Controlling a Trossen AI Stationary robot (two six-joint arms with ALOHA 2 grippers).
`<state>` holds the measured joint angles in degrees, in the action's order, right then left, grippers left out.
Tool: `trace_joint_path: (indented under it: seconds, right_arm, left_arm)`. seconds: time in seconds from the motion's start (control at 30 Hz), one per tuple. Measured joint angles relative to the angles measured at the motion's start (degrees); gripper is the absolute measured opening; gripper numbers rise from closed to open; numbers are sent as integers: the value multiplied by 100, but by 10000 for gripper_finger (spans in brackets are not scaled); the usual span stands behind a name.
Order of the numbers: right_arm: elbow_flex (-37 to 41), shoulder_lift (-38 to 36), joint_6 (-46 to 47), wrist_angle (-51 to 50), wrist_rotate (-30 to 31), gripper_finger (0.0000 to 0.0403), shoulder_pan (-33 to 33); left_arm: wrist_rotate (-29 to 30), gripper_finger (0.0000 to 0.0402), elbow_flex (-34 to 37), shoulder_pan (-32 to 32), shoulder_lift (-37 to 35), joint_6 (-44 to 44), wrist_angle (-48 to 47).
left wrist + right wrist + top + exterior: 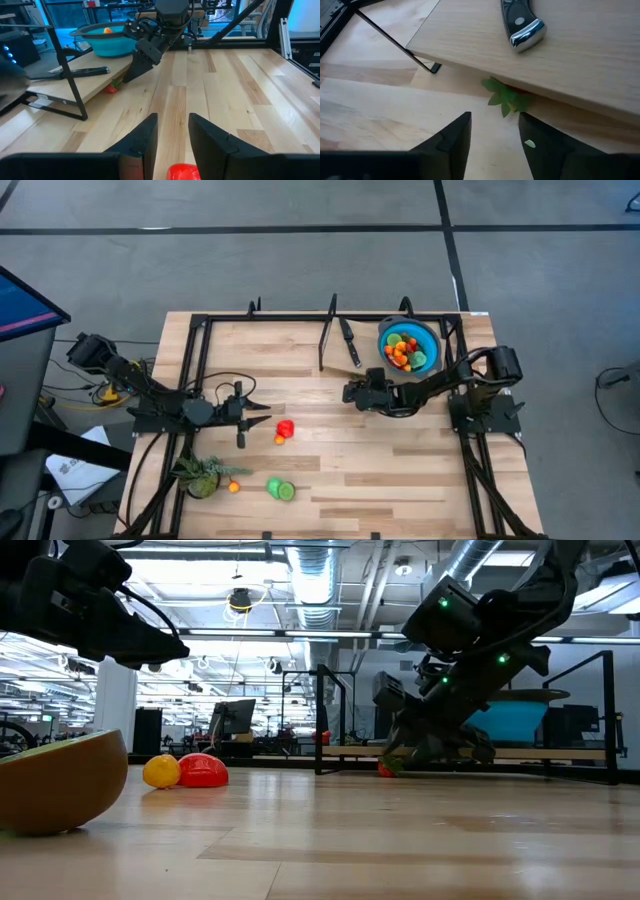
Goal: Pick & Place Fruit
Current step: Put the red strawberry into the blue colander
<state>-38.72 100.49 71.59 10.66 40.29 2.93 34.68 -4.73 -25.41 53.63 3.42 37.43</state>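
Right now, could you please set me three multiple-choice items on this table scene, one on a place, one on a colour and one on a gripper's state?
1. Where is the knife?
A. on the raised wooden shelf beside the bowl
B. inside the bowl
C. by the leafy plant

2. What colour is the bowl that holds fruit?
A. red
B. blue
C. white

3. How do the right gripper's fingers stand?
A. shut on the knife
B. shut on a red fruit
C. apart, holding nothing

Answers: 1 A, the high view shows the knife lying on the shelf left of the bowl. 2 B, its rim is blue. 3 C, the right wrist view shows green leaves at the tips of the open fingers, not held.
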Motion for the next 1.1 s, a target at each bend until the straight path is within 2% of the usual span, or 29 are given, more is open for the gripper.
trace_joint_path:
  seconds: [0.27, 0.6, 0.97, 1.1]
  right_arm:
    - [0, -2, -152, -14, 28, 121, -86]
    - [0, -2, -163, -16, 23, 108, -300]
    - [0, -2, -153, -38, 12, 10, -297]
    - [0, -2, -123, -142, 7, 8, -294]
  left_arm:
    - [0, 103, 0, 0, 0, 1, 1]
    - [0, 103, 0, 0, 0, 2, 2]
    - [0, 103, 0, 0, 0, 2, 2]
    - [0, 103, 0, 0, 0, 2, 2]
